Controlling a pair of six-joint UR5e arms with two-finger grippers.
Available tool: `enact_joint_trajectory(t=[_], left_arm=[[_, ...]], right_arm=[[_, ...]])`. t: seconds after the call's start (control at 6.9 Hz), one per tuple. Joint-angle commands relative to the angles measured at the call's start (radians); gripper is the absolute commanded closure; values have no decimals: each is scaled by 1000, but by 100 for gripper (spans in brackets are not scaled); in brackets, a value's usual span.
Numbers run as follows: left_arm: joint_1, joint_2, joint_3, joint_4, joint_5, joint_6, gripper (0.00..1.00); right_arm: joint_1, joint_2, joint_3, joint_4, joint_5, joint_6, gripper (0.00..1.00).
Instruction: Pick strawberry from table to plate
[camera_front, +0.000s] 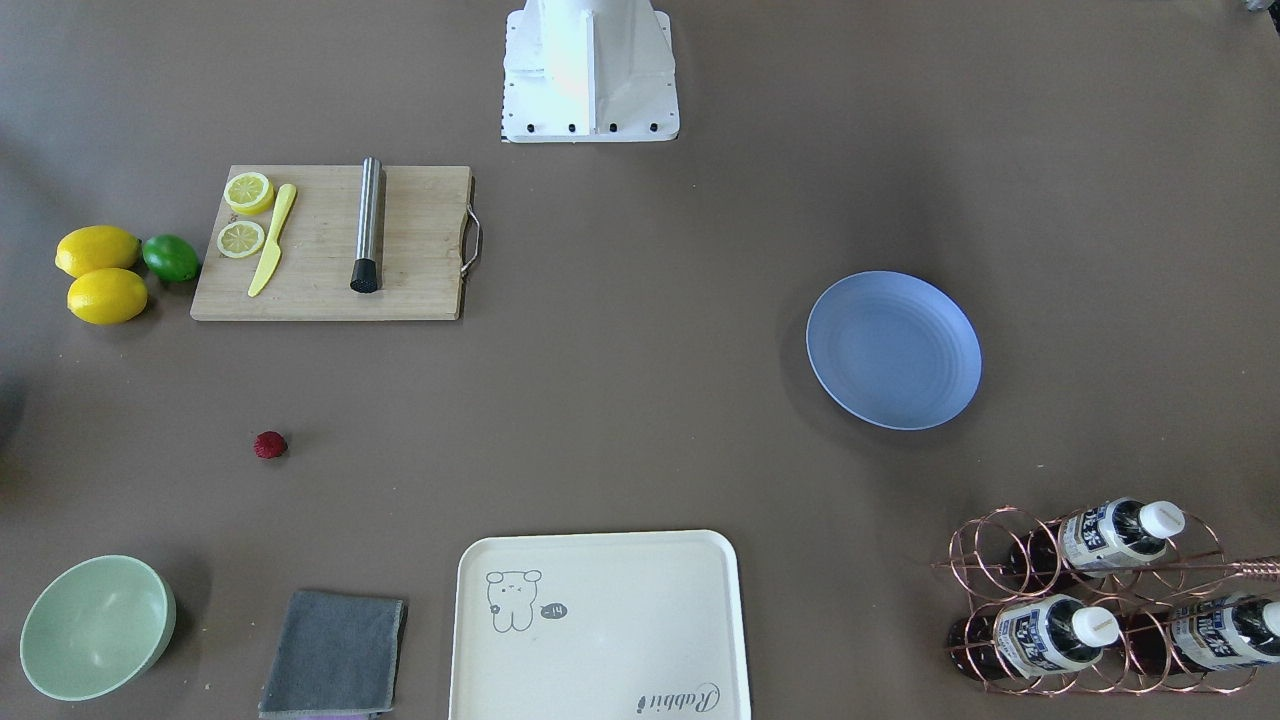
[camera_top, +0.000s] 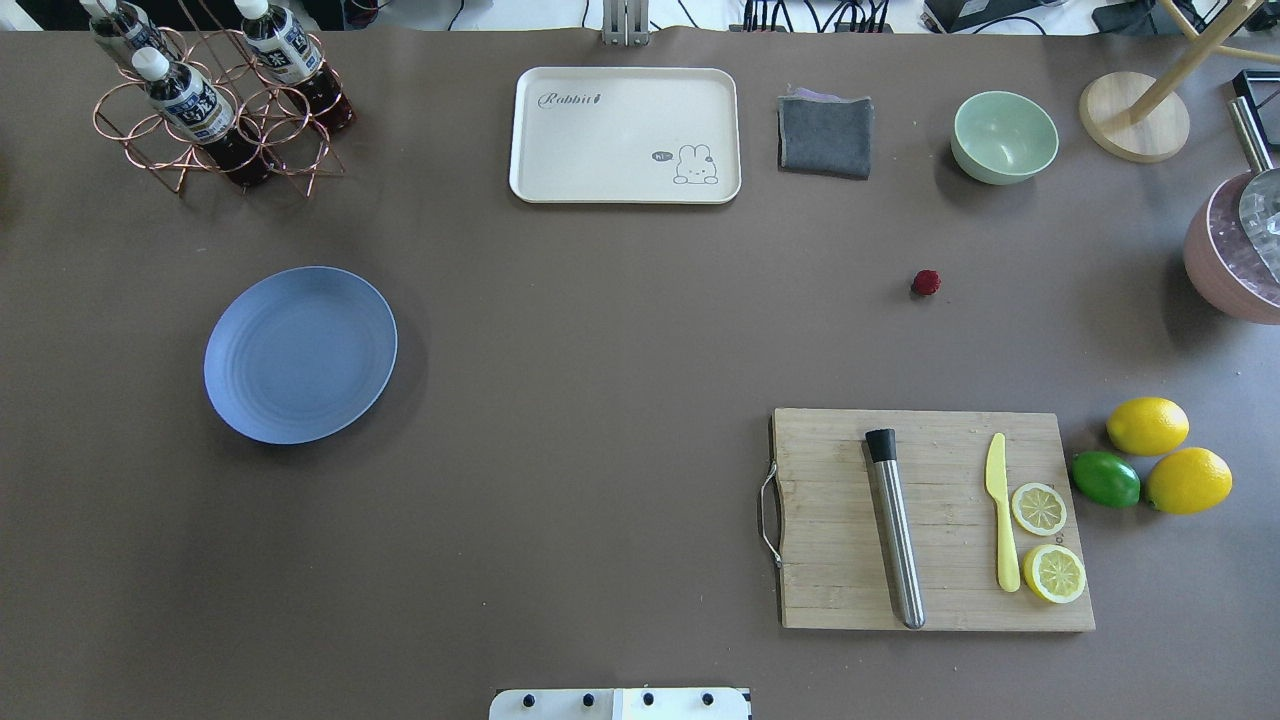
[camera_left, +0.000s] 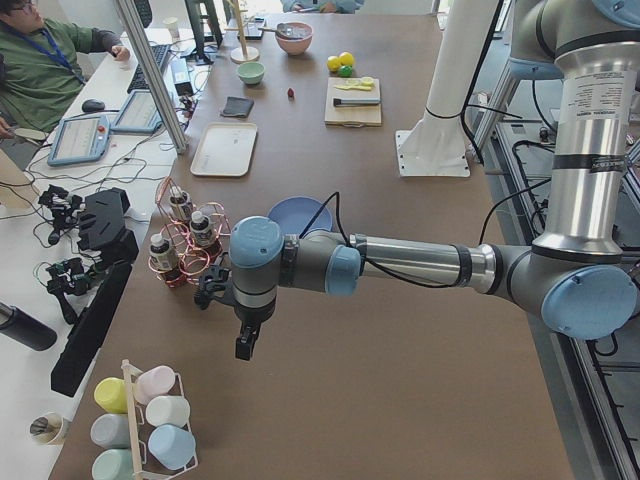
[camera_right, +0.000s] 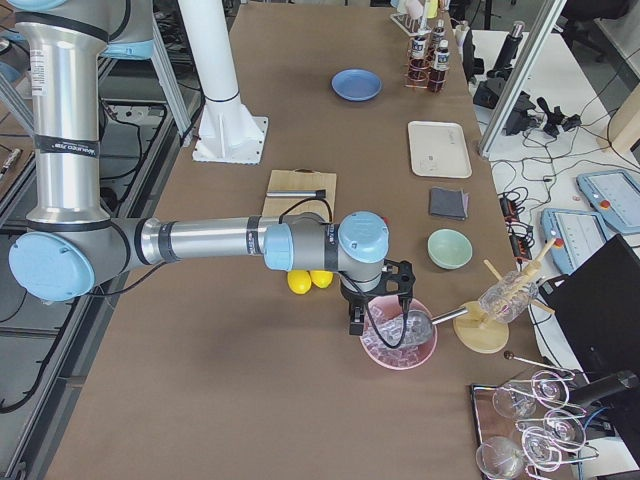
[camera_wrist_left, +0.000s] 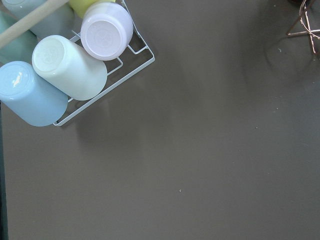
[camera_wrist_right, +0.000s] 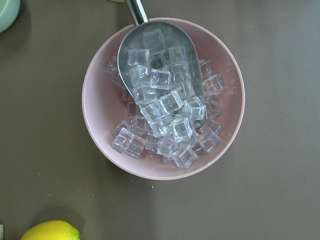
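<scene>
The strawberry (camera_front: 270, 445) (camera_top: 926, 283) lies alone on the brown table (camera_top: 600, 400), between the green bowl and the cutting board. Far across the table sits the empty light blue plate (camera_front: 893, 350) (camera_top: 300, 354). Neither gripper shows in the front or overhead views. My left gripper (camera_left: 245, 345) hangs over the table's left end, past the plate and near a cup rack. Over a pink bowl of ice at the opposite end hangs my right gripper (camera_right: 355, 322). I cannot tell whether either is open or shut.
A cutting board (camera_top: 935, 520) holds a steel muddler, a yellow knife and lemon slices; two lemons (camera_top: 1168, 452) and a lime (camera_top: 1105, 479) lie beside it. A cream tray (camera_top: 625, 135), grey cloth (camera_top: 825, 135), green bowl (camera_top: 1004, 137) and bottle rack (camera_top: 215, 100) line the far edge.
</scene>
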Motion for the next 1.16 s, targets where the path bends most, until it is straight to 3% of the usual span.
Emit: enact_joint_trajectory(t=[0.0, 1.01], left_arm=[[0, 0, -1, 0, 0, 0, 2], [0, -8, -7, 8, -23, -2, 2]], right_arm=[[0, 0, 0, 0, 1, 0, 0], [0, -6, 2, 0, 4, 0, 0]])
